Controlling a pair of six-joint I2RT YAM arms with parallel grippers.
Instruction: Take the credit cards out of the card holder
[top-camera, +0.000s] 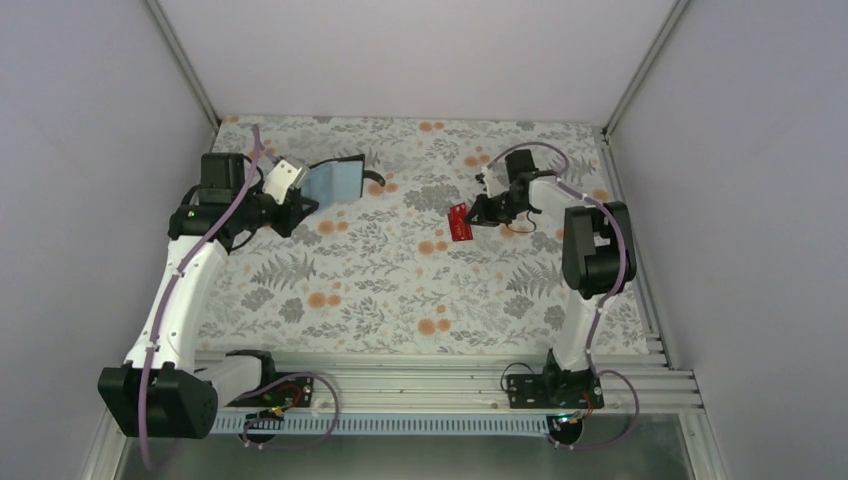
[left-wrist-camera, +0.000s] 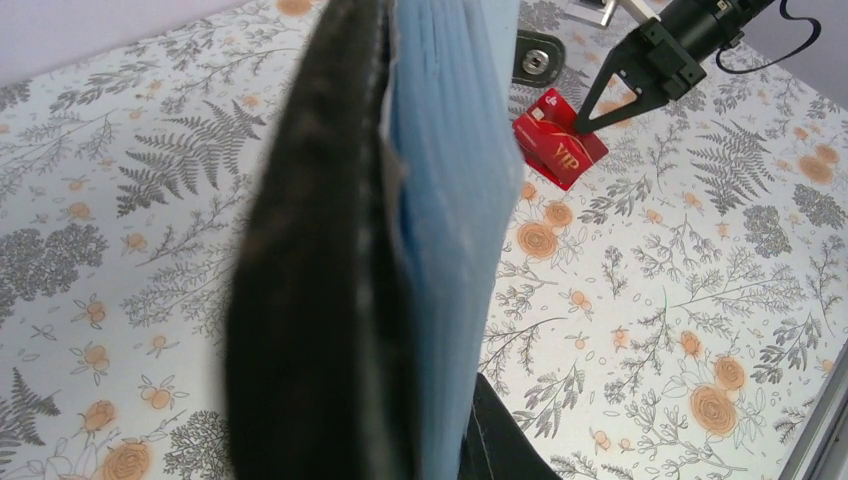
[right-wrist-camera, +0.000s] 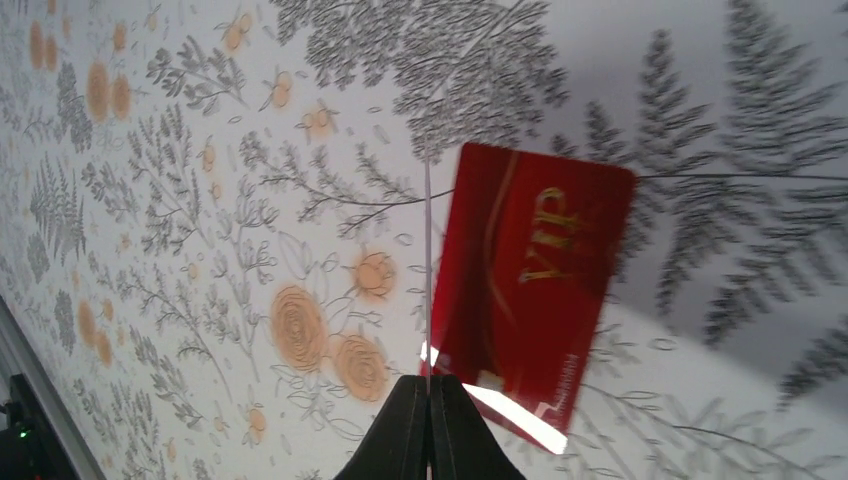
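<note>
The card holder (top-camera: 335, 182) hangs open above the back left of the table, light blue inside and dark outside. My left gripper (top-camera: 300, 205) is shut on its lower edge. In the left wrist view the holder (left-wrist-camera: 400, 250) fills the middle, and only one dark finger (left-wrist-camera: 510, 445) shows beside it. A red credit card (top-camera: 460, 222) marked VIP lies flat on the table at centre right. My right gripper (top-camera: 478, 214) is shut on another card above it. In the right wrist view the black fingertips (right-wrist-camera: 428, 385) meet on the held card, seen edge-on. Whether the held card touches the cloth I cannot tell.
The holder's dark snap strap (left-wrist-camera: 538, 62) sticks out behind it. A floral cloth (top-camera: 400, 290) covers the table. White walls stand left, right and back, with metal posts (top-camera: 630, 70) at the corners. An aluminium rail (top-camera: 430, 385) with both arm bases runs along the near edge.
</note>
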